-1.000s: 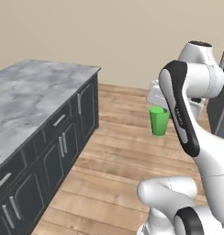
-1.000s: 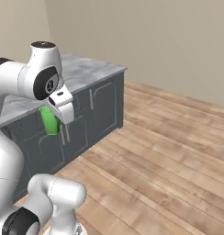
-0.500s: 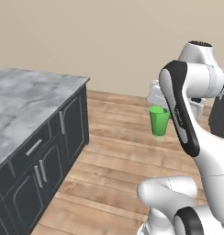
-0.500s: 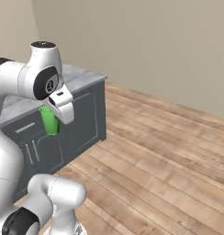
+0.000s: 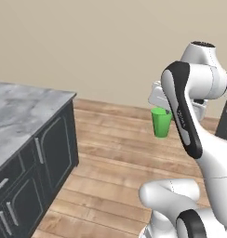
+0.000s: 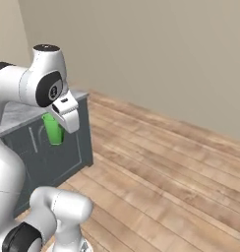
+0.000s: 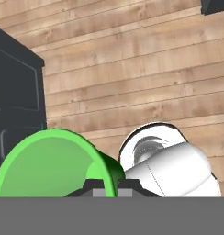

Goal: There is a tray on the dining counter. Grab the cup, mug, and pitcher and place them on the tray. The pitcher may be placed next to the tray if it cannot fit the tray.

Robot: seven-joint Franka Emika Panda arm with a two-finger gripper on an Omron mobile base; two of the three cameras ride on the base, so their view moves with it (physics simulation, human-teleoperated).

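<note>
The cup (image 5: 161,122) is a bright green tumbler held in the air above the wooden floor. My gripper (image 5: 164,110) is shut on its rim, partly hidden behind my forearm. From the right base view the cup (image 6: 54,129) hangs under the gripper (image 6: 60,117), in front of the grey cabinet. In the hand view the cup's open mouth (image 7: 49,163) lies at the lower left, with the gripper (image 7: 109,187) pinching its wall. The tray, the mug, the pitcher and the dining counter are out of view.
A marble-topped grey cabinet counter (image 5: 22,109) stands at the left, its dark doors (image 6: 68,147) close behind the cup. Wooden floor (image 6: 161,162) stretches ahead to a beige wall (image 5: 101,46). A dark panel (image 5: 225,118) shows at the right edge.
The whole scene has shifted: the base has moved, and the cabinet counter has slid to the left in both base views. The cup stays in the shut gripper.
</note>
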